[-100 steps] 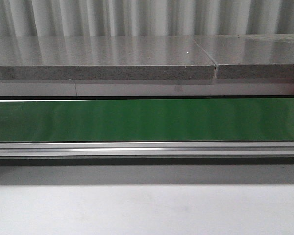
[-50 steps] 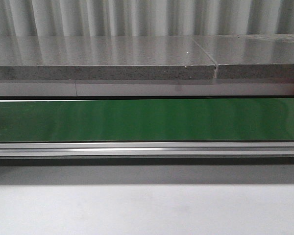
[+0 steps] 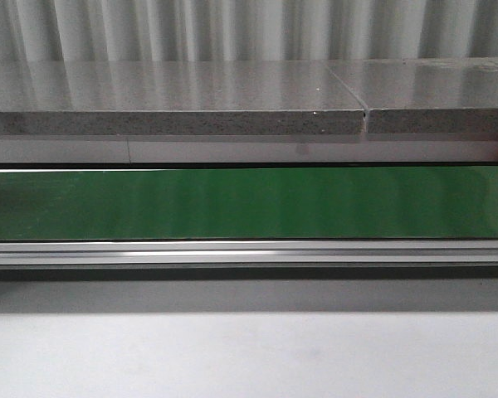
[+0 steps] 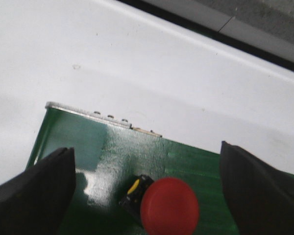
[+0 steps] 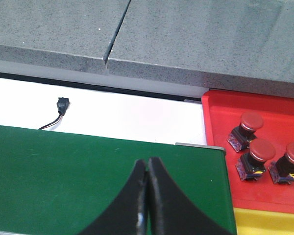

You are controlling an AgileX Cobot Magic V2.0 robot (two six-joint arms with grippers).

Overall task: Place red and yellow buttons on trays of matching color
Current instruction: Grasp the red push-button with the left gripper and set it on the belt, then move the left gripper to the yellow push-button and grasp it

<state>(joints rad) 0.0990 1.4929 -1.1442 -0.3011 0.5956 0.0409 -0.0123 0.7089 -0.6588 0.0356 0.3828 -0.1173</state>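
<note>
Between the spread fingers of the left tool (image 4: 147,196), a red button (image 4: 169,205) is seen resting on the green belt (image 4: 68,142) near its end. Over the same belt the right tool (image 5: 147,196) is pressed together, empty. Three red buttons (image 5: 264,154) are seen in the red tray (image 5: 220,122), beside a yellow tray (image 5: 269,223).

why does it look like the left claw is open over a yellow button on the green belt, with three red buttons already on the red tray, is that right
Wrong colour: the left wrist view shows the open left claw over a red button on the green belt. Three red buttons do sit on the red tray, per the right wrist view.
</note>
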